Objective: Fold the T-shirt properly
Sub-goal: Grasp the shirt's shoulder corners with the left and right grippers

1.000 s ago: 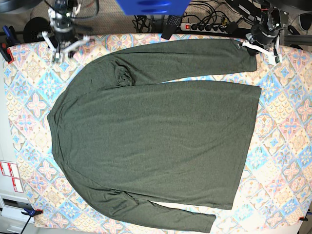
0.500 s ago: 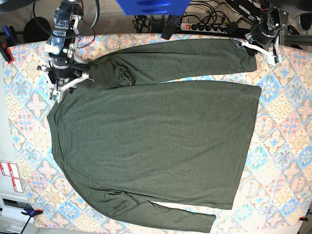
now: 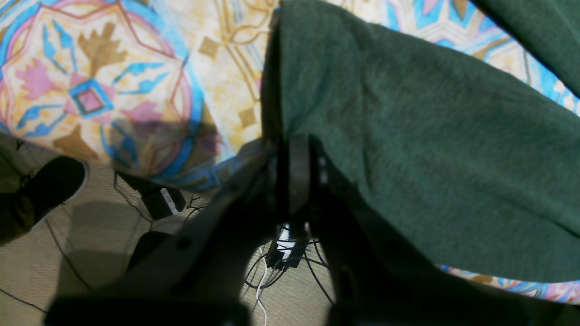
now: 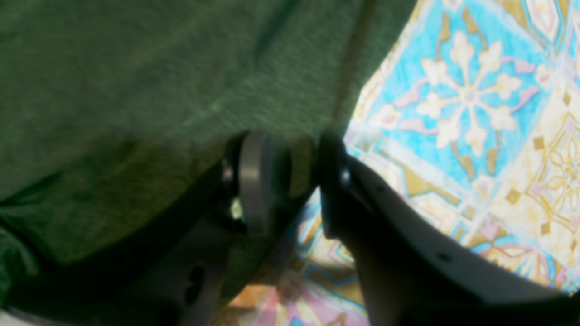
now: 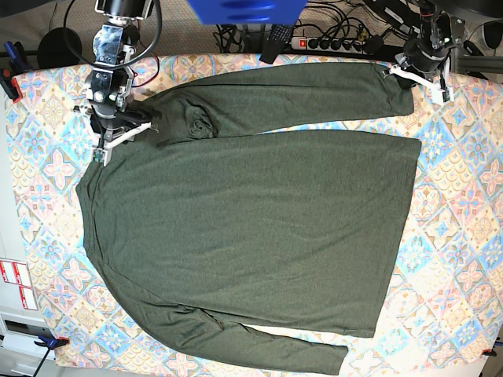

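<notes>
1 claw (image 5: 114,151) lower over dark shirt (image 5: 251,220)

Left gripper (image 3: 294,176): jaws shut together, their tips on the edge of the dark green T-shirt (image 3: 435,149); blurred, so the exact pinch is hard to tell
Shirt, main piece: spreads out to the right of the jaws, with soft creases running away from them
Shirt, raised end: stands up just beyond the jaw tips, its shaded side turned to the left
Second stretch of green cloth: top right, well apart from the jaws, patterned tabletop showing between
Patterned tabletop (image 3: 95,95): left of and beyond the jaws, blue, pink and tan motifs
Floor (image 3: 99,253): grey, below and left of the jaws
Dark shoe (image 3: 54,183): far left of the jaws, on the floor
Cables (image 3: 260,276): black and white, on the floor under the jaws
</notes>
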